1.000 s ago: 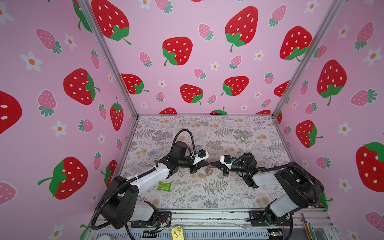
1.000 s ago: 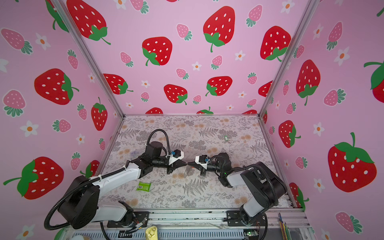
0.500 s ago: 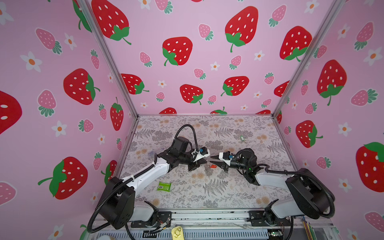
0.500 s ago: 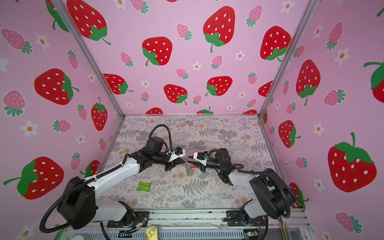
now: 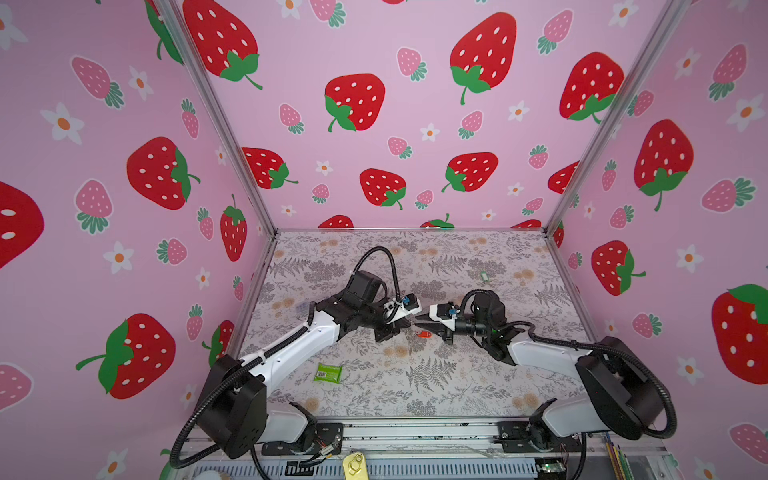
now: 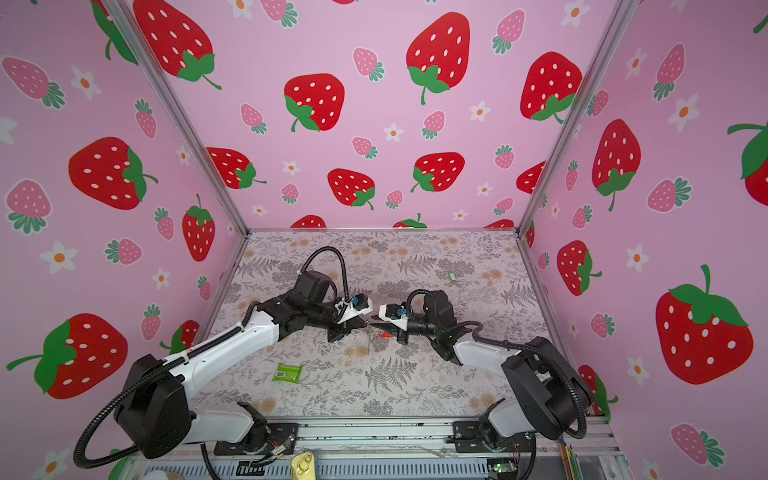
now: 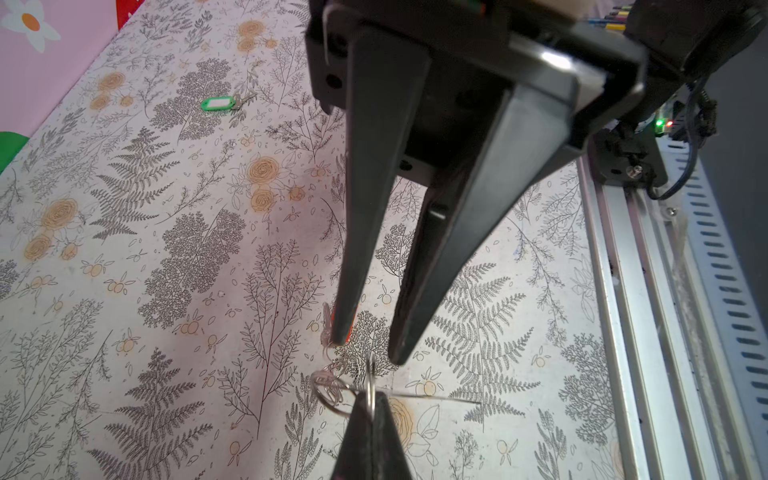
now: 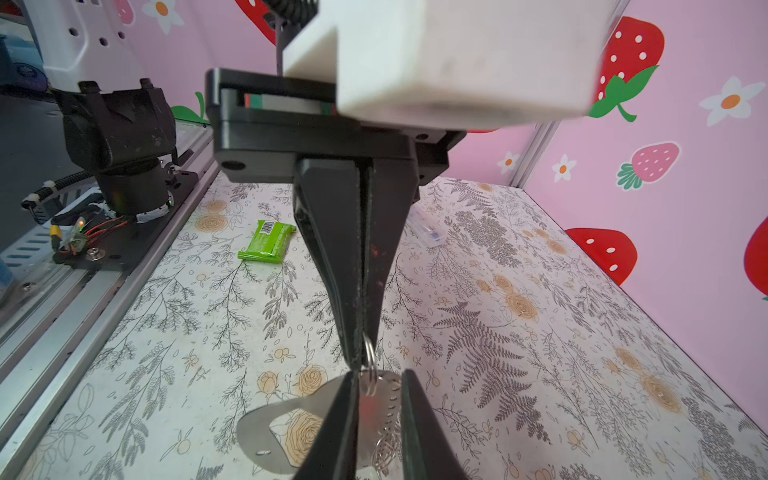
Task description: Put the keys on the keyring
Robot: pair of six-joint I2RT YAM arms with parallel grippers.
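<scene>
Left gripper [image 8: 362, 351] and right gripper [image 7: 370, 349] meet tip to tip over the red key [image 5: 424, 333].
Near the front lies a green packet [image 5: 328, 372], out of the way. In the middle, the left gripper is squeezed tight on the keyring [image 8: 369, 355]. The right gripper faces it, tips a little apart, holding nothing I can see. The red key sits just under those tips, long side left to right, so the right arm is nearer. Far right, the green key [image 5: 484, 275] waits well apart, with bare table [image 5: 457, 386] around it.
</scene>
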